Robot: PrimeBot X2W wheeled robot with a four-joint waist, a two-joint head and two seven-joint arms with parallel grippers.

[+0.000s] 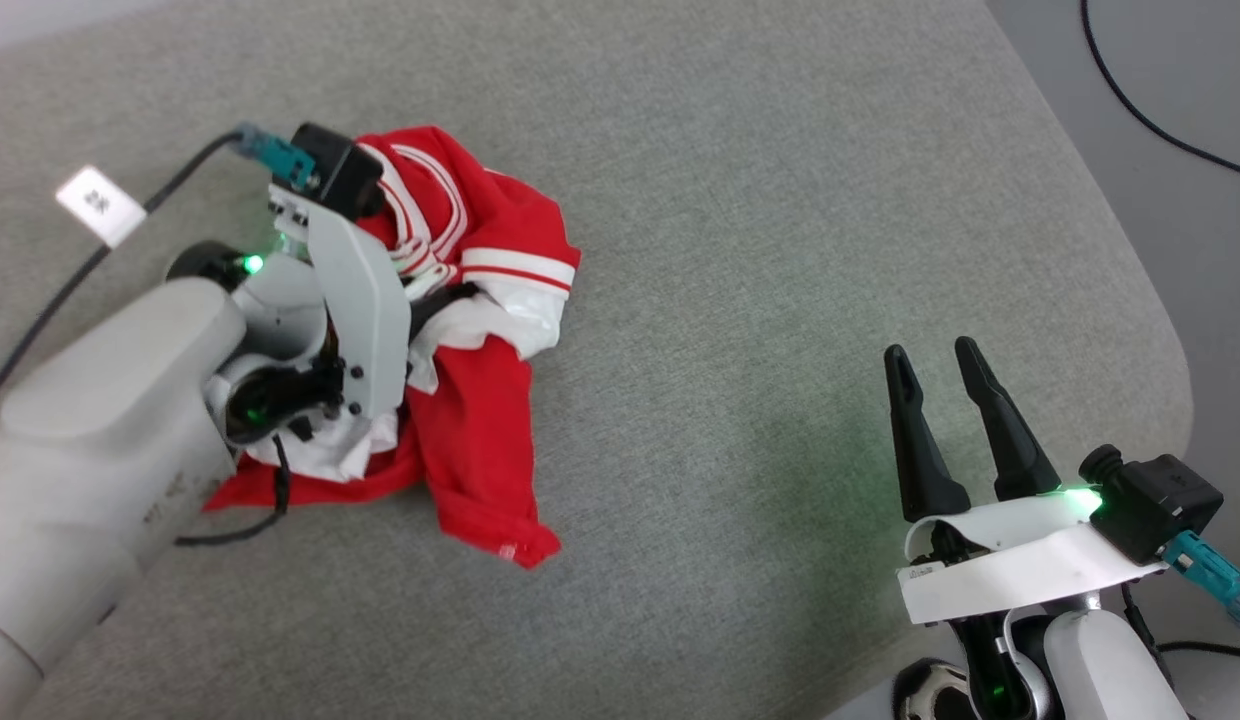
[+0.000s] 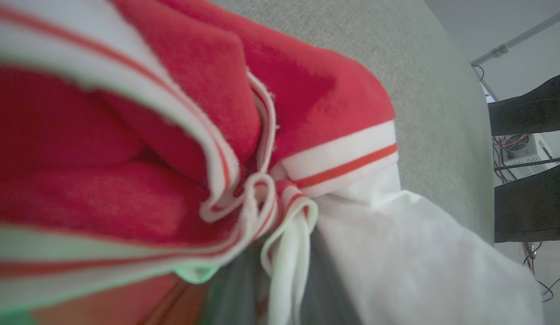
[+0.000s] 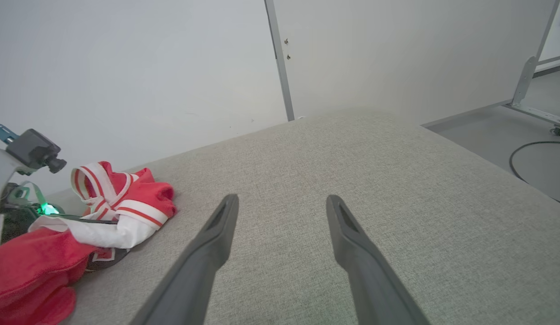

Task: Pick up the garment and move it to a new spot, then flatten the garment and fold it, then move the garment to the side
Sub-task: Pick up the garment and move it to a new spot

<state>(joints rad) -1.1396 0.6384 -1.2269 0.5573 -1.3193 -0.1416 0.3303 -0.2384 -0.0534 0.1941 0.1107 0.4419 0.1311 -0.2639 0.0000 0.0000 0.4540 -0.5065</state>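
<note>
Grey cushion (image 1: 780, 250), crumpled garment (image 1: 480, 430), striped trim (image 2: 338, 167) close-up

The shirt (image 1: 480, 420) lies bunched on the left half of the cushion (image 1: 730, 250). The left gripper (image 1: 435, 295) is at its left side, fingers buried in the folds. The right gripper (image 1: 930, 350) is over the front right corner, well apart from the shirt. A cable (image 1: 1150, 120) lies on the floor (image 1: 1210, 250) beyond the right edge.
</note>
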